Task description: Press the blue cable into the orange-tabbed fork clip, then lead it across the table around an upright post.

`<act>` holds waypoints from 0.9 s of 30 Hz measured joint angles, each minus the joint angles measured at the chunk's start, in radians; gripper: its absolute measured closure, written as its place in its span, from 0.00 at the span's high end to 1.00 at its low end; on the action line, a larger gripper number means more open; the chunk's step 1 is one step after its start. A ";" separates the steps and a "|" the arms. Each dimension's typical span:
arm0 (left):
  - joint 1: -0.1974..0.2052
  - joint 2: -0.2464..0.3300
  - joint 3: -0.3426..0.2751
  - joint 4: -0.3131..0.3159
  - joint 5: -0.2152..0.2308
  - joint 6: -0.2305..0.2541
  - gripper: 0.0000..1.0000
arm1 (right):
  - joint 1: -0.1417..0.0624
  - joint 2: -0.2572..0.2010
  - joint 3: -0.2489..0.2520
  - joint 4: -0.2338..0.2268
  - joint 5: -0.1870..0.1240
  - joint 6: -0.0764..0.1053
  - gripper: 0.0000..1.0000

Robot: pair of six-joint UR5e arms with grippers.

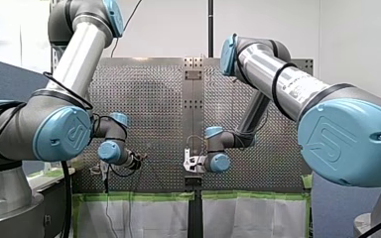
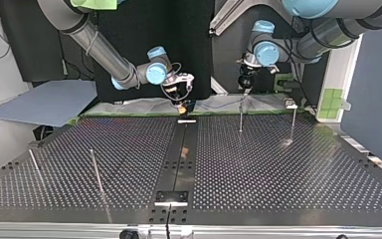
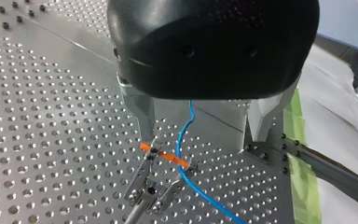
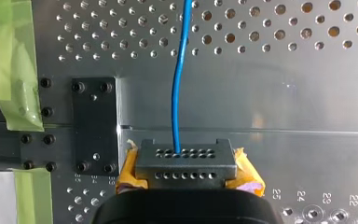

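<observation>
Blue cable (image 3: 179, 144) runs between my left gripper's (image 3: 200, 137) parted jaws, crossing the orange-tabbed fork clip (image 3: 164, 157). My right gripper's (image 4: 189, 173) jaws clamp its end connector (image 4: 186, 158); push straight down, keeping it taut

Cable (image 3: 186, 123) drops between left fingers (image 3: 140, 112), crosses fork clip (image 3: 161, 156) just ahead. Connector block (image 4: 185, 163) sits between right fingers (image 4: 248, 175).

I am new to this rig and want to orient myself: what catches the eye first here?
The blue cable stands out most: in the left wrist view it runs between my left tool's metal fingers and crosses the orange-tabbed fork clip on the perforated table. In the right wrist view the cable leads straight into my right tool, flanked by yellow pads.
</observation>
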 joint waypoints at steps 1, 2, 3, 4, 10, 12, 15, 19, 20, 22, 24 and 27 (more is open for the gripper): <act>-0.002 0.000 0.000 -0.003 0.000 0.009 1.00 | -0.001 0.000 0.000 0.001 0.000 0.000 0.00; -0.003 0.000 0.000 -0.007 0.000 0.016 1.00 | -0.001 0.000 0.000 0.001 0.000 0.000 0.00; -0.004 0.000 0.000 -0.010 0.001 0.023 1.00 | -0.001 0.000 0.000 0.001 0.000 0.000 0.00; -0.005 0.000 0.000 -0.013 0.001 0.032 1.00 | -0.001 0.000 0.000 0.001 0.000 0.000 0.00; -0.014 0.001 0.000 -0.028 0.001 0.075 1.00 | -0.003 0.000 0.000 0.001 0.001 0.000 0.00; -0.020 0.000 0.000 -0.036 -0.002 0.090 1.00 | -0.003 0.000 0.000 0.000 0.001 0.000 0.00; -0.034 0.001 0.000 -0.043 -0.015 0.117 1.00 | -0.003 0.000 0.000 0.000 0.001 0.000 0.00; -0.054 0.000 0.000 -0.043 -0.041 0.152 1.00 | -0.003 0.000 0.000 0.001 0.001 0.000 0.00; -0.059 0.001 0.000 -0.041 -0.047 0.158 1.00 | -0.003 0.000 0.000 0.001 0.001 0.000 0.00; -0.071 0.000 0.001 -0.030 -0.063 0.171 1.00 | -0.003 0.000 0.000 0.001 0.001 0.000 0.00; -0.081 0.000 0.001 -0.018 -0.077 0.171 1.00 | -0.003 0.000 0.000 0.001 0.001 0.000 0.00; -0.098 0.000 0.001 0.005 -0.102 0.156 1.00 | -0.003 0.000 0.000 0.000 0.001 0.000 0.00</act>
